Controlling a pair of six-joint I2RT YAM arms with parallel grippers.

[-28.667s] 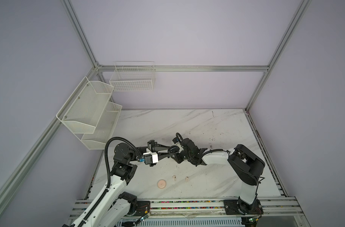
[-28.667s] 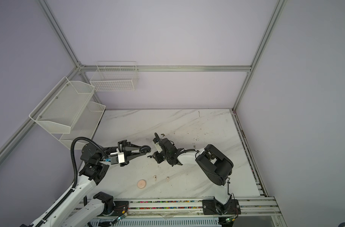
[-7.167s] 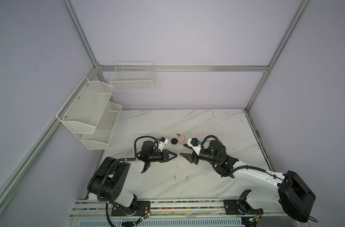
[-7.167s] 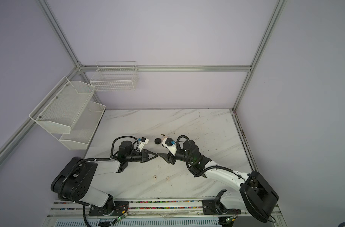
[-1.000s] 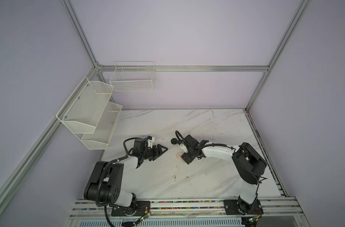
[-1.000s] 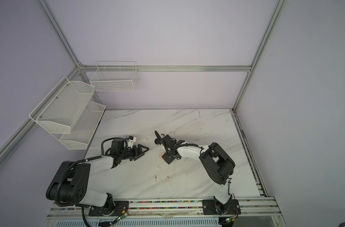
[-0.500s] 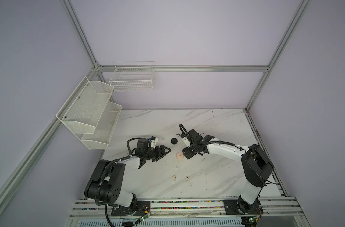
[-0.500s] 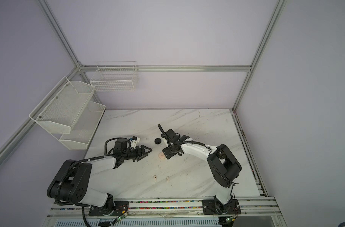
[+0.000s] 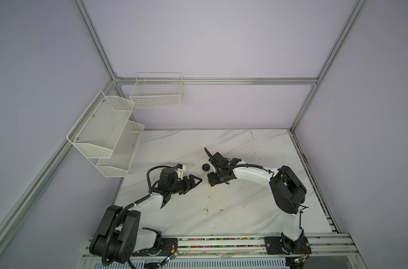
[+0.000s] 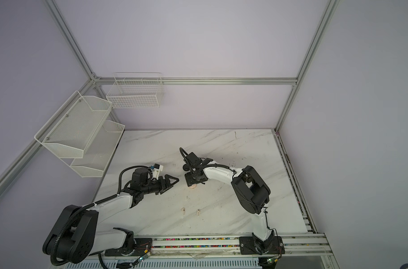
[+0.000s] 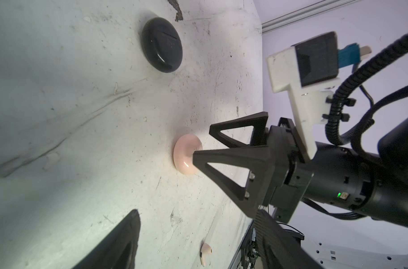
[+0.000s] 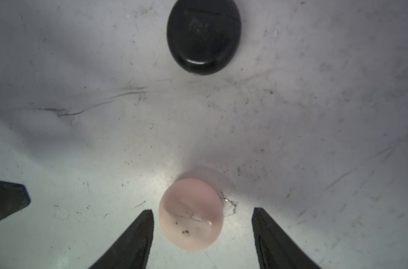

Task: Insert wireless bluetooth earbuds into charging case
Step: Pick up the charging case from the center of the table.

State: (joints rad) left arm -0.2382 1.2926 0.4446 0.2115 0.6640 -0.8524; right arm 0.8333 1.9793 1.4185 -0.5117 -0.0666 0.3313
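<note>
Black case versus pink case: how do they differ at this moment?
The black case is dark and glossy; the pink case is pale, with dark specks on its top. The pink case lies between the open jaws of the right gripper, not gripped; the black case lies clear beyond them. Both are closed, rounded and flat on the table.

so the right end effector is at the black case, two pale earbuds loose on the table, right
No: the right wrist view shows the right end effector at the pink case; the black case sits apart. Two pale earbuds are loose on the table.
</note>
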